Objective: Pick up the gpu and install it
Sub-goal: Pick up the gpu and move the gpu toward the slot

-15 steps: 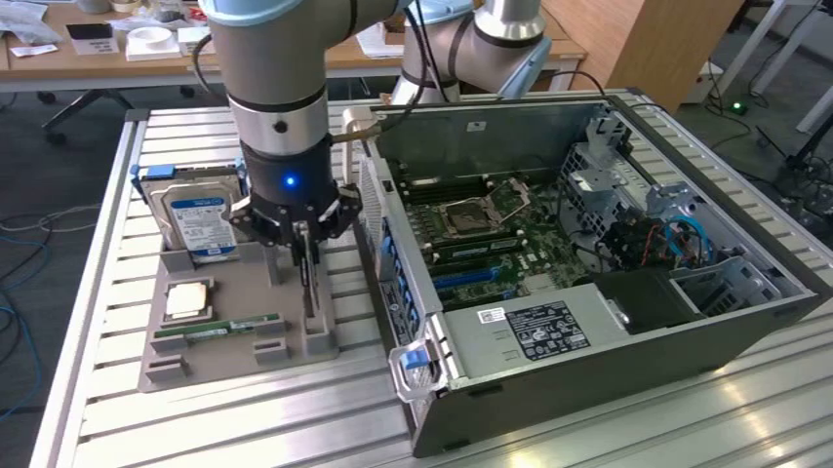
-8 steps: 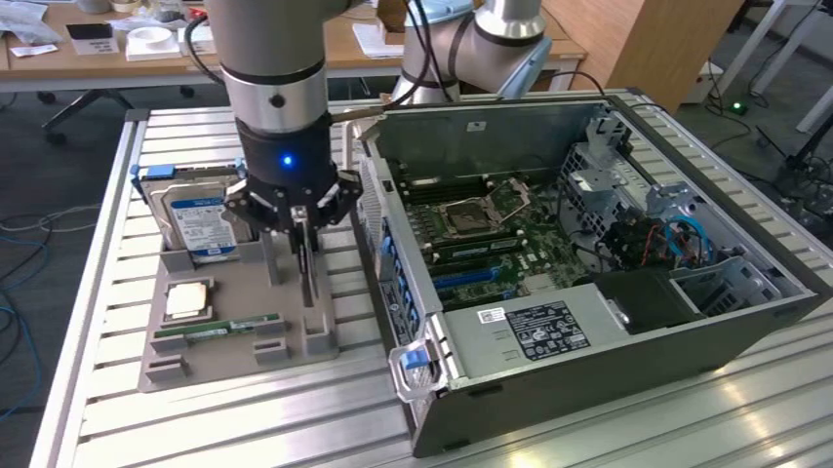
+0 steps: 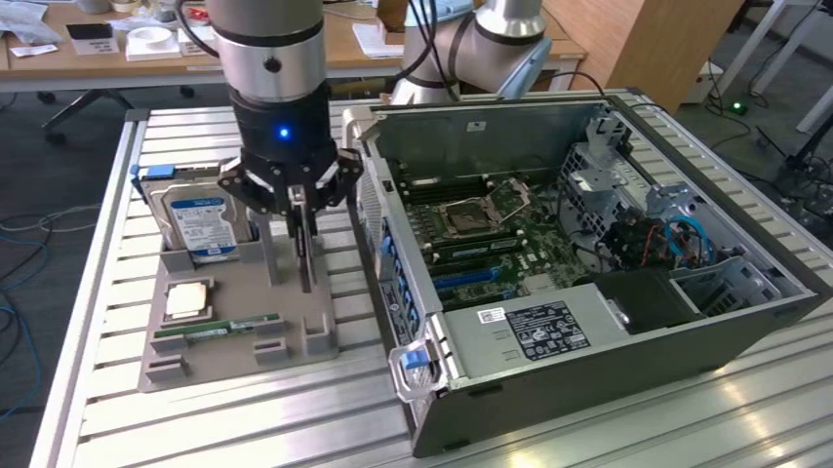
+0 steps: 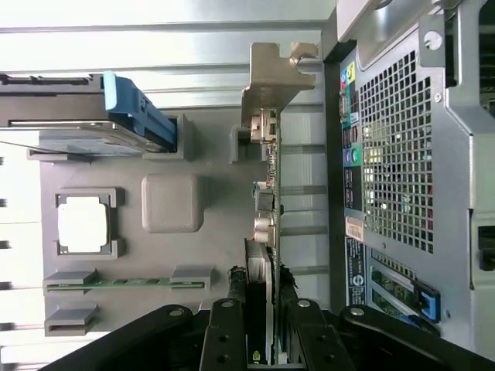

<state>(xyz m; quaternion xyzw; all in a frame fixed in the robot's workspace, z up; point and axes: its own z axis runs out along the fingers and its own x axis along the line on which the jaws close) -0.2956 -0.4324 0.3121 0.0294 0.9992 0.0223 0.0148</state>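
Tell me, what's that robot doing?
The robot arm's gripper is closed on the gpu, a thin card held on edge above the grey tray. The open computer case sits right beside it, and the card isn't in the computer yet. A hard drive waits in the tray.

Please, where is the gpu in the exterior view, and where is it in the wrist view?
Exterior view: the gpu is held on edge above the gray holder, under the gripper.
Wrist view: the gpu is edge-on in the gripper, beside the computer case.
Shared landmark: the hard drive with the blue part.
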